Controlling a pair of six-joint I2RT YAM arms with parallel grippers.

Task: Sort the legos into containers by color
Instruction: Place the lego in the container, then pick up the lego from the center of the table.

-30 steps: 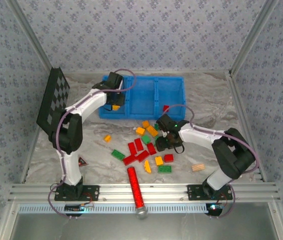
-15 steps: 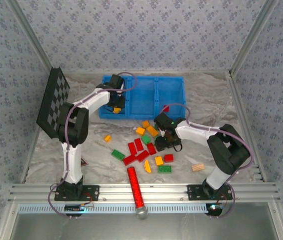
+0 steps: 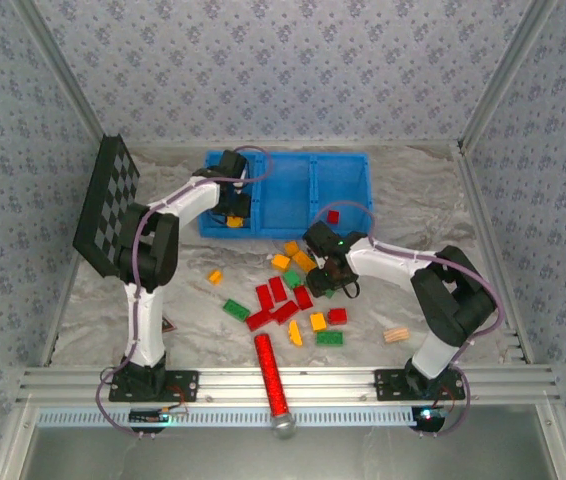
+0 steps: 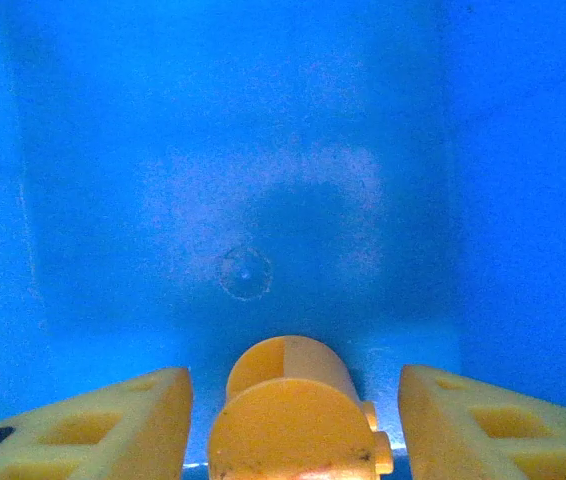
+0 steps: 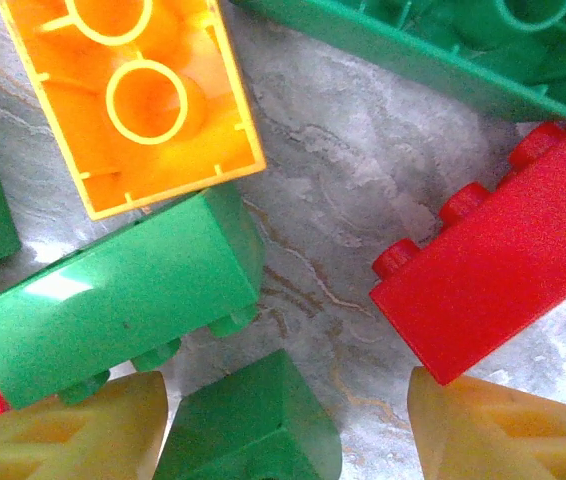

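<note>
Marbled table (image 3: 433, 190), blue bin (image 3: 288, 200), left gripper (image 4: 295, 405) in its left compartment, jaws released, orange lego (image 4: 288, 430) loose between them, right gripper (image 5: 283, 425) spread apart, green lego (image 5: 248, 435) between, not clenched.

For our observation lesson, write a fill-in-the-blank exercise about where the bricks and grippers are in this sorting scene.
The left gripper hangs over the blue bin's ____ compartment.
The lone brick in the bin's right compartment is ____.
The jaws of the right gripper flank a ____ lego.
Missing words: left; red; green.
</note>
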